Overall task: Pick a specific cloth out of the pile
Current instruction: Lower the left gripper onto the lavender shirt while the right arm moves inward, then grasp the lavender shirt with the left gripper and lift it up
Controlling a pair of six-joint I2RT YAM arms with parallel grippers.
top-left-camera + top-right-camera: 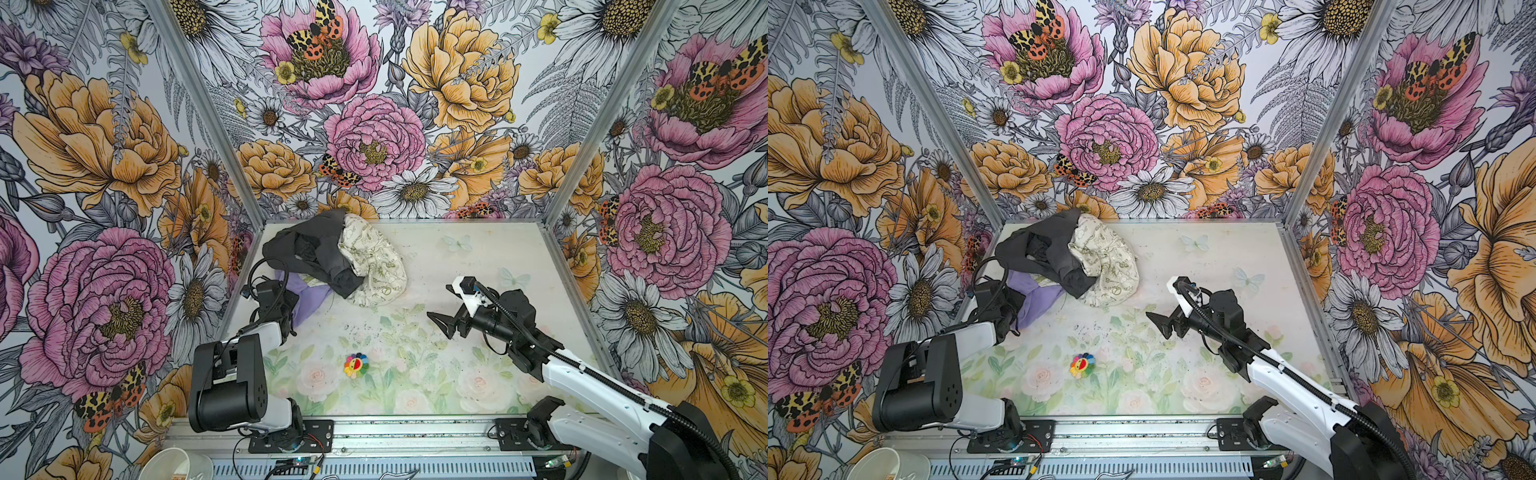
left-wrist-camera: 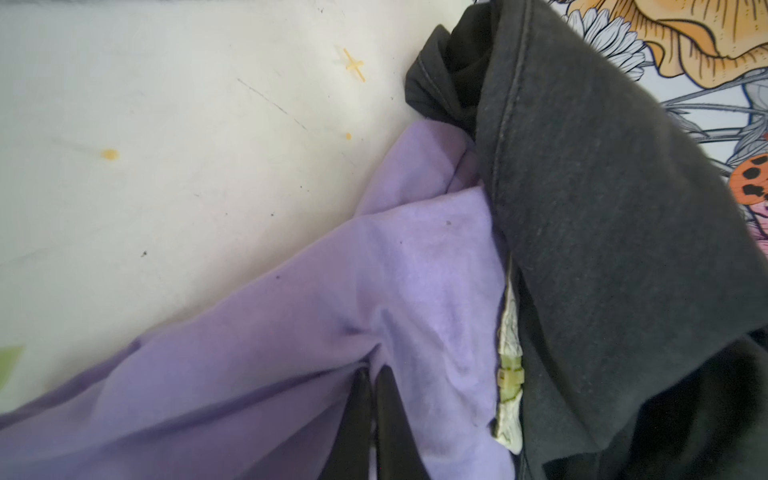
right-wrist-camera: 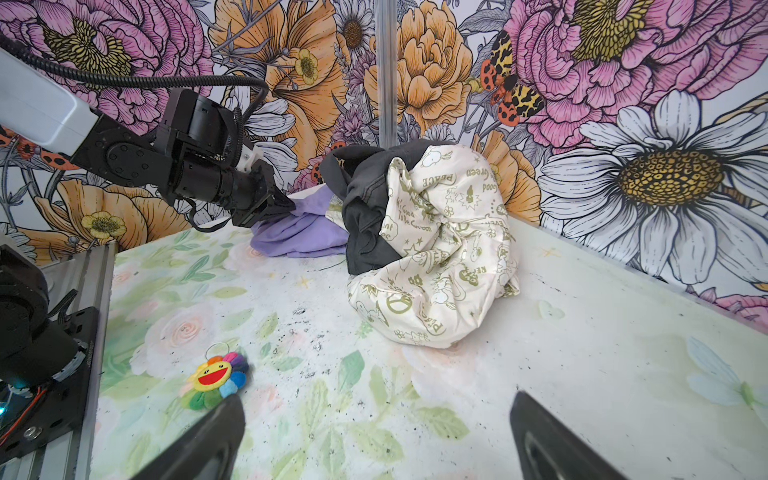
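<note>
Lavender cloth (image 2: 415,291) pinched by lowered left pincer (image 2: 372,374).

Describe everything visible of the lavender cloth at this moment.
The lavender cloth is plain, thin, soft fabric with no print, creased and bunched. It lies on the table at the near-left edge of the pile, its far part tucked under the dark grey cloth, with a sliver of the cream printed cloth showing at that seam. The left gripper is shut on a puckered fold of it.
</note>
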